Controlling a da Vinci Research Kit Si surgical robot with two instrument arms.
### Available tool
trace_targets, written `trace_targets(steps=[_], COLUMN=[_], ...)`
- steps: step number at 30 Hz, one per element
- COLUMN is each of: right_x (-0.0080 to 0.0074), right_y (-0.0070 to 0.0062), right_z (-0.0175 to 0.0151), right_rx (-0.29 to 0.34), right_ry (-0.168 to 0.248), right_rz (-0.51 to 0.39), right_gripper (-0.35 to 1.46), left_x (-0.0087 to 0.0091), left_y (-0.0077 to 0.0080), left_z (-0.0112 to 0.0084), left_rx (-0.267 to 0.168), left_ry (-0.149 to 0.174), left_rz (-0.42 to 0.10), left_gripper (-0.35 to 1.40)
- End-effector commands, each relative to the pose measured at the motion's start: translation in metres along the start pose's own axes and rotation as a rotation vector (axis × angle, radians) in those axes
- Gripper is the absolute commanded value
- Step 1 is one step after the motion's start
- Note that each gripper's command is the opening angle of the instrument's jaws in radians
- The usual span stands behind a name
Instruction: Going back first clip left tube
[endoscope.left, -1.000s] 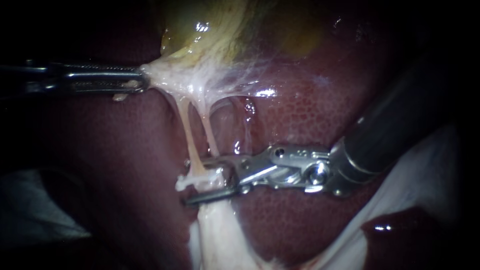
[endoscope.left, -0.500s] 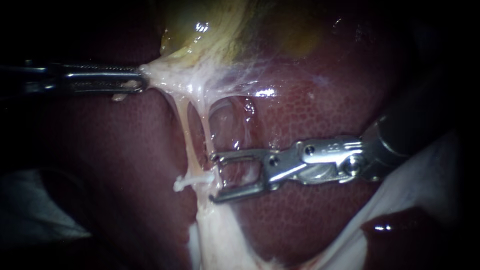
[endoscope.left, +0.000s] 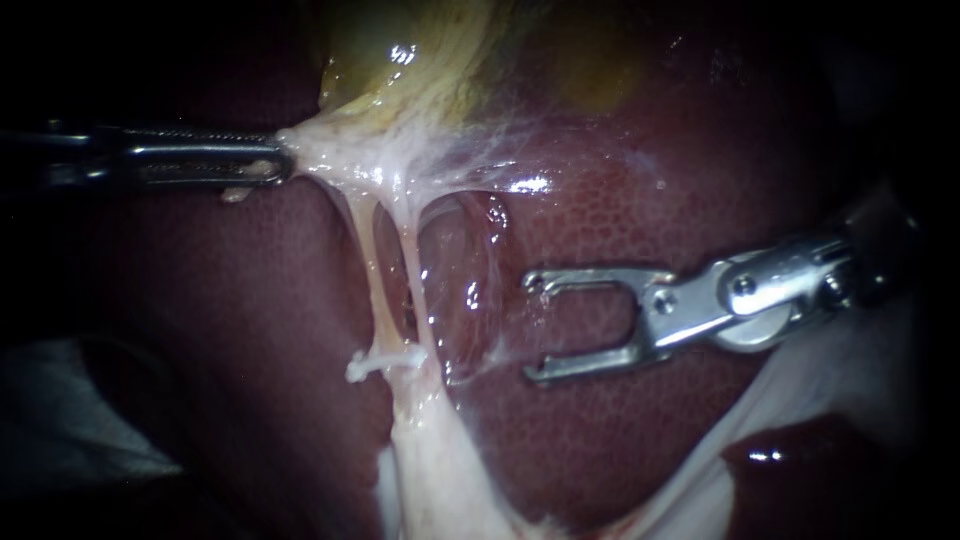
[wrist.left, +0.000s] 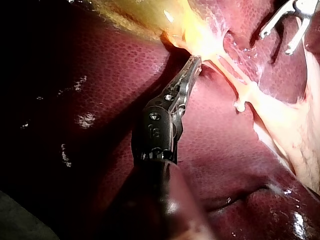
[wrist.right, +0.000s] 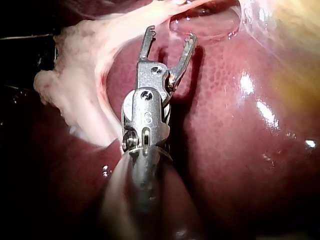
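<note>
Now the white clip sits across the left tube, low on it, close to where the two tubes meet. The right tube runs just beside it and carries no clip. My right instrument stands apart from both tubes, over the liver, its jaws wide open and empty. To back out well, I judge it should travel straight along its own shaft line, with the jaws clear of the thin film beside the right tube, so nothing snags or tugs the clip. My left instrument has its jaws closed on pale tissue at the neck of the gallbladder, stretching both tubes taut. That pull wants an even, steady hold.
</note>
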Motion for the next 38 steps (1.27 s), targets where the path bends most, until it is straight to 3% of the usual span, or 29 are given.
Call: trace_targets(steps=[1, 11, 19, 23, 38], right_x=[0.0001, 0.0004, 0.0004, 0.0004, 0.0003], right_y=[0.0001, 0.0003, 0.0003, 0.0002, 0.0002], right_z=[-0.0004, -0.0019, -0.002, -0.002, -0.0021], right_rx=[-0.006, -0.011, -0.011, -0.011, -0.007], right_ry=[-0.001, -0.003, -0.003, -0.003, -0.002], right_rz=[0.006, 0.01, 0.01, 0.01, 0.009], right_gripper=[0.5, 0.5, 0.5, 0.5, 0.5], left_x=[0.0, -0.0006, -0.0024, -0.0026, -0.0028], left_y=[0.0, -0.0001, 0.0002, 0.0001, -0.0002], left_z=[0.0, 0.0008, 0.005, 0.0061, 0.0064], left_rx=[0.0, 0.005, 0.0, 0.0, -0.003], left_ry=[0.0, 0.002, -0.003, -0.008, -0.009], left_rz=[0.0, 0.003, 0.007, 0.002, 0.004], left_gripper=[-0.35, -0.35, -0.35, -0.35, -0.35])
